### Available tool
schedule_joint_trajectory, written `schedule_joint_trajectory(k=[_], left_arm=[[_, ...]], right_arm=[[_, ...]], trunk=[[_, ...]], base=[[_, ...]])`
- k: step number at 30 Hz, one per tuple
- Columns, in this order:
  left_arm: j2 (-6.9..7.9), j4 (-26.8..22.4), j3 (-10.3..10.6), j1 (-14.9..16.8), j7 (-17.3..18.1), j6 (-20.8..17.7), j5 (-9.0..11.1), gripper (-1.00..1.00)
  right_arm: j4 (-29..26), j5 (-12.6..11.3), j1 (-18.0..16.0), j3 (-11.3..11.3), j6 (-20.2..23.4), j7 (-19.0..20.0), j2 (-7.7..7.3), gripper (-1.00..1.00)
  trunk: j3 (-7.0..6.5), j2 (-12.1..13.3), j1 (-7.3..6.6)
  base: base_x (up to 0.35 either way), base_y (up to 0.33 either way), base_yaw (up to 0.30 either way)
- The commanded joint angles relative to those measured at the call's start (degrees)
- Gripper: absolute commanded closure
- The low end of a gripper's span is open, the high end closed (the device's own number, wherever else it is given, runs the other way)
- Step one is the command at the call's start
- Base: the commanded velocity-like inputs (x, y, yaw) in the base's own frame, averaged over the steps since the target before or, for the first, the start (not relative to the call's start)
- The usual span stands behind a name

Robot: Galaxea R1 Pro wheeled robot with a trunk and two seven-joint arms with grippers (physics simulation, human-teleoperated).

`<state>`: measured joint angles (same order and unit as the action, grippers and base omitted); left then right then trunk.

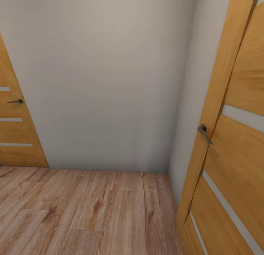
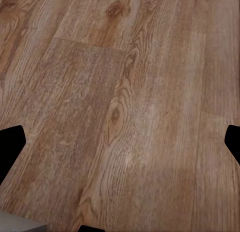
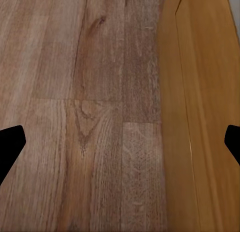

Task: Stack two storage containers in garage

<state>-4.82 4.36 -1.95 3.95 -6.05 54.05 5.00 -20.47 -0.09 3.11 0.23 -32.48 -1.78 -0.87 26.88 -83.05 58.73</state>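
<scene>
The two storage containers are out of view. I face a corner of a room with a light wood plank floor (image 1: 84, 211). In the left wrist view my left gripper (image 2: 122, 142) hangs open over bare planks, its dark fingertips (image 2: 10, 144) wide apart with nothing between them. In the right wrist view my right gripper (image 3: 120, 142) is open too, its fingertips (image 3: 10, 142) spread over the planks, close to the foot of an orange wooden door (image 3: 200, 117).
A plain pale wall (image 1: 106, 82) stands straight ahead. A wood-panelled door (image 1: 234, 145) with a metal handle (image 1: 204, 132) is close on the right. Another such door (image 1: 14, 130) with a handle (image 1: 15, 101) is at the far left.
</scene>
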Motion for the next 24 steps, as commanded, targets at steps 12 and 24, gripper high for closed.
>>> schedule_joint_trajectory(k=[12, 24], left_arm=[[-0.01, 0.21, -0.16, 0.1, -0.01, 0.32, 0.01, -1.0], [-0.34, 0.14, -0.42, 0.1, -0.1, 0.02, 0.26, -1.0]], right_arm=[[-0.09, 0.0, 0.03, 0.04, -0.04, -0.16, 0.0, -1.0], [0.25, 0.18, -0.13, 0.37, -0.29, -0.07, 0.33, -1.0]], trunk=[[0.05, -0.03, 0.0], [0.05, -0.03, 0.0]], base=[[0.0, -0.046, 0.0], [0.0, -0.003, 0.0]])
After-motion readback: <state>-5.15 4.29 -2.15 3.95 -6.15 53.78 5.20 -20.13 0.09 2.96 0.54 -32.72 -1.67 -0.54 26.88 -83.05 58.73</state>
